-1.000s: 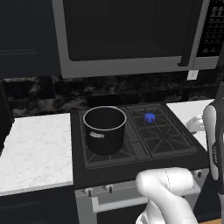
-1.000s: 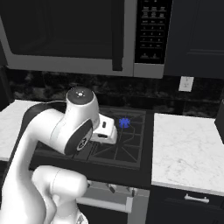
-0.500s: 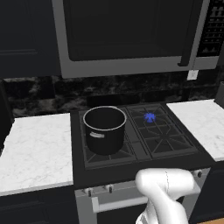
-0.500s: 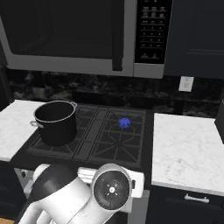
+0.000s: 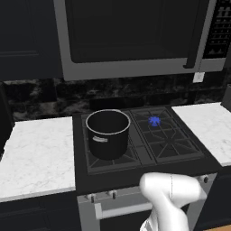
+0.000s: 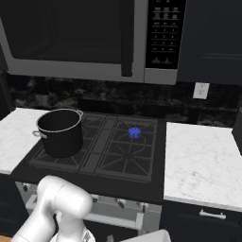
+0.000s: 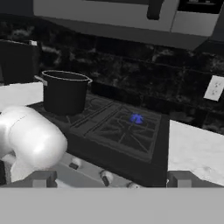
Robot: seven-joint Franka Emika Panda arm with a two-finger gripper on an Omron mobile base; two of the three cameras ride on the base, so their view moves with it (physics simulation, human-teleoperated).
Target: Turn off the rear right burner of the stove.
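hand view, end effector (image 7: 111, 180) open, empty

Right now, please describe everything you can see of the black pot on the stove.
The pot is a black cylinder with a thin steel rim and small side handles, metal by its look. It has no lid and stands upright. Its inside looks dark; what it holds cannot be told. It rests on the black grate over the left burners of the stove, left of the lit rear right burner. Nothing else touches it.
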